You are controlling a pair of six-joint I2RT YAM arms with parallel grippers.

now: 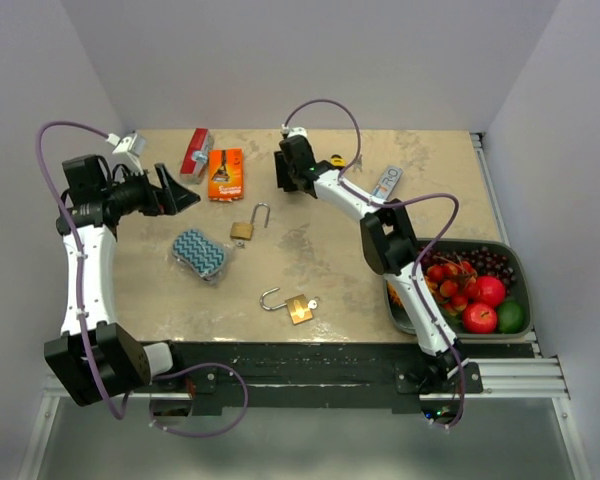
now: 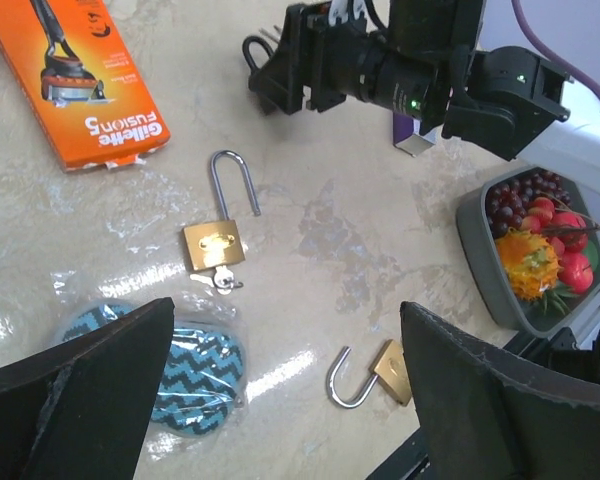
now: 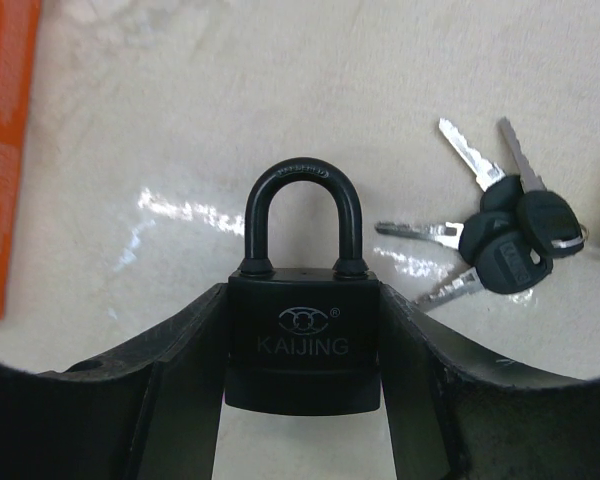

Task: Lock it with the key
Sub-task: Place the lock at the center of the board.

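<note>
My right gripper [image 3: 302, 312] is shut on a black padlock [image 3: 302, 340] marked KAIJING, its shackle closed, held at the far middle of the table [image 1: 283, 170]. A bunch of black-headed keys [image 3: 505, 245] lies on the table just right of it. A brass padlock [image 1: 242, 229] with an open shackle and a key [image 2: 223, 279] in its base lies mid-table. A second open brass padlock [image 1: 298, 308] lies near the front edge. My left gripper [image 1: 185, 190] is open and empty, above the table's left side [image 2: 287, 330].
An orange Gillette box [image 1: 225, 173] and a red pack [image 1: 196, 153] lie at the far left. A blue zigzag pouch [image 1: 199, 252] lies left of centre. A grey tray [image 1: 522, 283] of fruit stands at the right edge. A white label [image 1: 386, 183] lies behind the right arm.
</note>
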